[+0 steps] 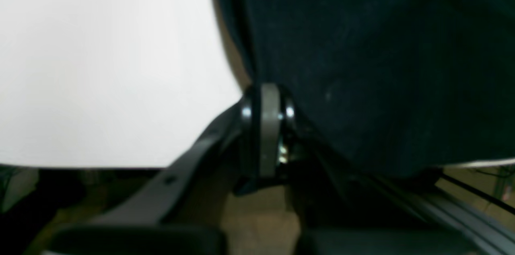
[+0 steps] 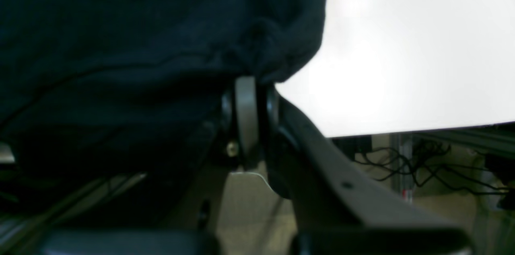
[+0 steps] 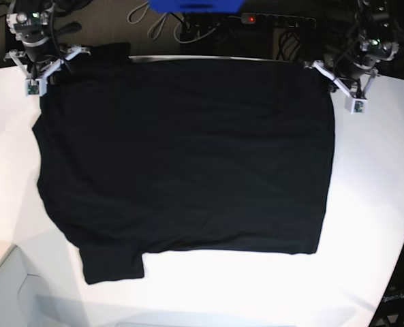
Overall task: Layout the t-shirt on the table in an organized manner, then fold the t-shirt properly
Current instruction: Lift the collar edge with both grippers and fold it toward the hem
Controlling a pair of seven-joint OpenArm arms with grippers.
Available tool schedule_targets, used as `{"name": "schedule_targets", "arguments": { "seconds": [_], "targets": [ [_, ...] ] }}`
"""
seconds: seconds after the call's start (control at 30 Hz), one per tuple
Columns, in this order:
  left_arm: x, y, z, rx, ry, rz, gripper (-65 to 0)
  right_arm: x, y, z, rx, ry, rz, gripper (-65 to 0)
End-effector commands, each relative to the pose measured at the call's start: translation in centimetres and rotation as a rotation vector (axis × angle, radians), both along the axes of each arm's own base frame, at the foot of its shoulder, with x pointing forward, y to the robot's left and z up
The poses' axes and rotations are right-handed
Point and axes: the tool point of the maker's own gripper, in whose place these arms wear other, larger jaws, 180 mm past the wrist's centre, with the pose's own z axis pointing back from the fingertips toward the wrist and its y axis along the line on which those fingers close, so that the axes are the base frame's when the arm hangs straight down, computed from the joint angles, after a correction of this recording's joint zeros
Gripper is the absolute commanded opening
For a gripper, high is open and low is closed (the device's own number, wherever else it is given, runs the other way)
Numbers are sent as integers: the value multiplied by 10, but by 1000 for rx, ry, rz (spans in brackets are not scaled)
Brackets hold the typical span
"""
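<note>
A black t-shirt (image 3: pixel 188 157) lies spread on the white table (image 3: pixel 372 225), its long axis running left to right. The right gripper (image 2: pixel 246 86) pinches its far-left corner, and the left gripper (image 1: pixel 268 94) pinches its far-right corner; the cloth stretches toward the near edge from both

Past the tabletop's far edge I see a dark floor, tangled cables (image 3: pixel 162 26) and a power strip (image 3: pixel 278 20).

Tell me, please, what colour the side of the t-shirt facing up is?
Plain black soft cloth t-shirt, no print showing; clearest in the base view.
</note>
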Motion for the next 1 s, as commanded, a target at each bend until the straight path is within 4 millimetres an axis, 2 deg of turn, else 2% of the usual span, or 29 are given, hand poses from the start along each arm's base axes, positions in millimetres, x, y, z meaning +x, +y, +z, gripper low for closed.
{"name": "schedule_targets", "arguments": {
  "seconds": [0.0, 0.13, 0.23, 0.4, 0.67, 0.97],
  "targets": [
    [10, 2, 12, 9, -49, -8, -647, 11, -2, 12, -13, -52, 4, -650],
    [18, 6, 23, 24, -86, 0, -647, 21, -3, 17, -17, -80, 6, -650],
    [35, 9, 37, 32, -138, 4, -647, 31, -4, 21, -21, -104, 7, -650],
    [46, 9, 42, 31, -165, 6, -647, 41, -3, 26, -21, -131, 10, -650],
    [60, 9, 52, 32, -206, 8, -647, 70, -9, 44, -42, -206, 20, -650],
    [89, 11, 71, 30, -281, 18, -647, 95, -9, 60, -41, -276, 20, -650]
  ]
}}
